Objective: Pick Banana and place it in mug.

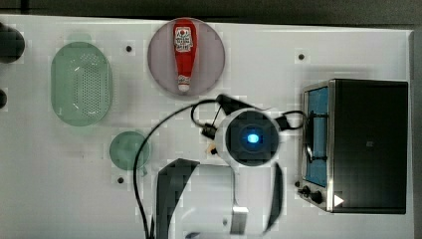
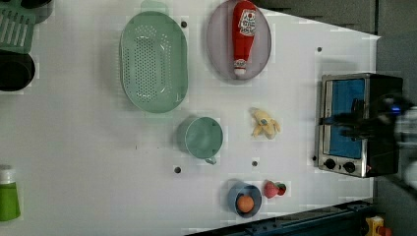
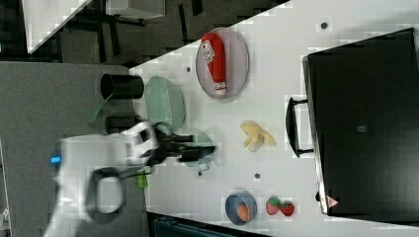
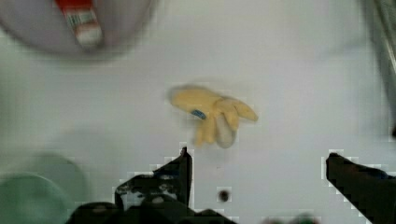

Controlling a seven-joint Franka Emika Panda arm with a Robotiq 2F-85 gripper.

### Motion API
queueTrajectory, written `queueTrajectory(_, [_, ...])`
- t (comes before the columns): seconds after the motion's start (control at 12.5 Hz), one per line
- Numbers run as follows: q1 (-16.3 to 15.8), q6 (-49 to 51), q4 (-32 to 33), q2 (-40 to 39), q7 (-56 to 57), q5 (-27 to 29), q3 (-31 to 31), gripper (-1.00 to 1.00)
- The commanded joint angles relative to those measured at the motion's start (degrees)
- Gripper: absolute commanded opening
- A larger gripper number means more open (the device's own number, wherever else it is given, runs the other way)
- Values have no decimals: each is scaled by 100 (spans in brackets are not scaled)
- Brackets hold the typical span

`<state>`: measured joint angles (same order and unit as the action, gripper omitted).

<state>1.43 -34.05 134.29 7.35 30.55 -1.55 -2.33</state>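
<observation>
The banana point(image 2: 265, 124) is pale yellow and partly peeled, and lies on the white table between the purple plate and the toaster oven. In the wrist view the banana point(image 4: 212, 116) lies just beyond my gripper point(image 4: 259, 170), which is open with nothing between its black fingertips point(image 4: 183, 168). The gripper point(image 3: 205, 151) hangs above the table, apart from the fruit. The mint-green mug point(image 2: 202, 137) stands upright and empty to the left view's left of the banana. In the top view my wrist point(image 1: 251, 137) covers most of the banana, with the mug point(image 1: 129, 149) to the top view's left.
A large green strainer point(image 1: 81, 83) and a ketchup bottle point(image 1: 184, 52) on a purple plate point(image 1: 211, 55) lie at the back. A toaster oven point(image 1: 358, 144) stands at the top view's right. A blue cup point(image 2: 244, 199) holding an orange sits beside strawberries point(image 2: 274, 189).
</observation>
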Motion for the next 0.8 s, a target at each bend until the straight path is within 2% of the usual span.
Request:
queueTrajectory(0.08, [-10,-788,423,-665,2652,41,50,100])
queueTrajectory(0.32, [-11,-1751,566,-1485,4093,41,66,100])
queueTrajectory(0.8, [-11,-3479,566,-2698,4197,41,106,100])
